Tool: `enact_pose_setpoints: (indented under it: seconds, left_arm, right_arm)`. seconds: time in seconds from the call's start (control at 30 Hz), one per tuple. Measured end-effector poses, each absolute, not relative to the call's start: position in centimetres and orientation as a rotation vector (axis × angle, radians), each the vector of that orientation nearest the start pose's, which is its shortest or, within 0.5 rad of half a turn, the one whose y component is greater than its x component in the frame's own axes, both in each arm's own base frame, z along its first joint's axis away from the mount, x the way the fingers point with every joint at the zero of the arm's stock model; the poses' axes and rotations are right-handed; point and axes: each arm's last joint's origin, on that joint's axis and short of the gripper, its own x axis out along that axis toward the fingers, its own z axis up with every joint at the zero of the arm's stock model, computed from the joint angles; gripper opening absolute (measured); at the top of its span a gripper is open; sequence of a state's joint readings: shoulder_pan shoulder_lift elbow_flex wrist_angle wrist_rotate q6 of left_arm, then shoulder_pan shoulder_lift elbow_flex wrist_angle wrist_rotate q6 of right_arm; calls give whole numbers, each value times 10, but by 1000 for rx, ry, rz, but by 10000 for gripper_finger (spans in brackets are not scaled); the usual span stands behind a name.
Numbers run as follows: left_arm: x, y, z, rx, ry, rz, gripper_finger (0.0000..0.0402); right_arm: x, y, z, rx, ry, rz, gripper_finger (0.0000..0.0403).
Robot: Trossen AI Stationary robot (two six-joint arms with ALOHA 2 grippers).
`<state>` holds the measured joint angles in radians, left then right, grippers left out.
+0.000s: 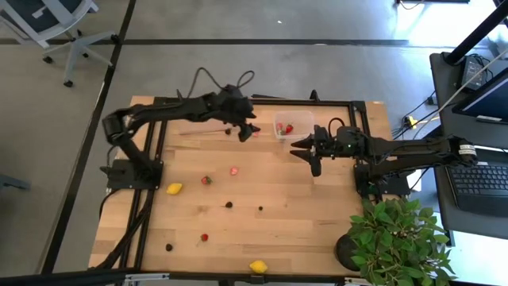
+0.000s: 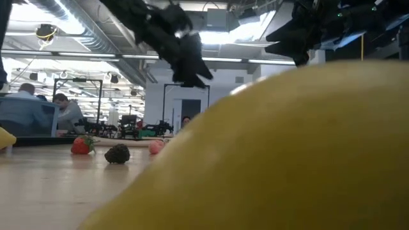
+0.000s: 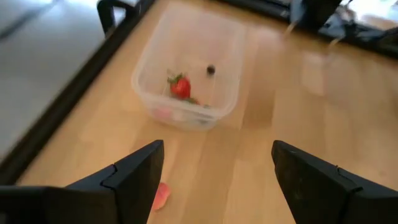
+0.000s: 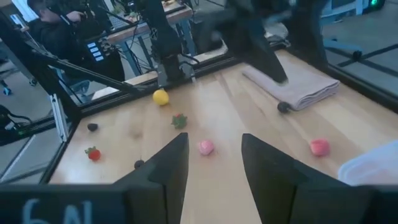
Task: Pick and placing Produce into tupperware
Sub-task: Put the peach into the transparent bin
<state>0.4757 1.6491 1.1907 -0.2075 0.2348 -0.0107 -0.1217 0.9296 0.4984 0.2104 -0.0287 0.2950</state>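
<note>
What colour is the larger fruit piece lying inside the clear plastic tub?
Red with a green leafy top, strawberry-like; the left wrist view shows it best.

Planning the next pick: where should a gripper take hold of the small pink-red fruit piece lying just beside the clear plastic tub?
Probably straight down from above, fingers across its middle: the pink-red fruit piece is tiny, lies flat on the wooden table, and stands apart from the tub. The open left gripper is nearest.

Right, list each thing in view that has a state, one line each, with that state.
tupperware: upright, no lid, holding a strawberry and a small dark berry.
left gripper: open, empty, facing the tupperware.
right gripper: open, empty, beside the tupperware.
pink fruit piece: loose on the table, outside the tupperware.
lemons: loose on the table, unpicked.
</note>
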Motion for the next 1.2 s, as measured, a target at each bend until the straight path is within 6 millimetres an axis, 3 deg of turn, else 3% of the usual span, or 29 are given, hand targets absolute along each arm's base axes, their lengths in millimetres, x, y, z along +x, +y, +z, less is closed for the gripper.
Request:
enact_pose_setpoints:
  seconds: [0.2, 0.5, 0.77, 1.2]
  left_arm:
    - [338, 175, 215, -327, 791, 281, 291]
    - [346, 182, 185, -436, 845, 520, 291]
    - [359, 162, 176, -357, 864, 593, 291]
    - [364, 168, 144, -530, 880, 693, 291]
  right_arm:
    - [203, -21, 244, 325, 218, -113, 152]
    - [203, -20, 245, 320, 219, -106, 152]
    - [203, -20, 244, 307, 219, -106, 152]
    - [204, -20, 245, 301, 211, -104, 152]
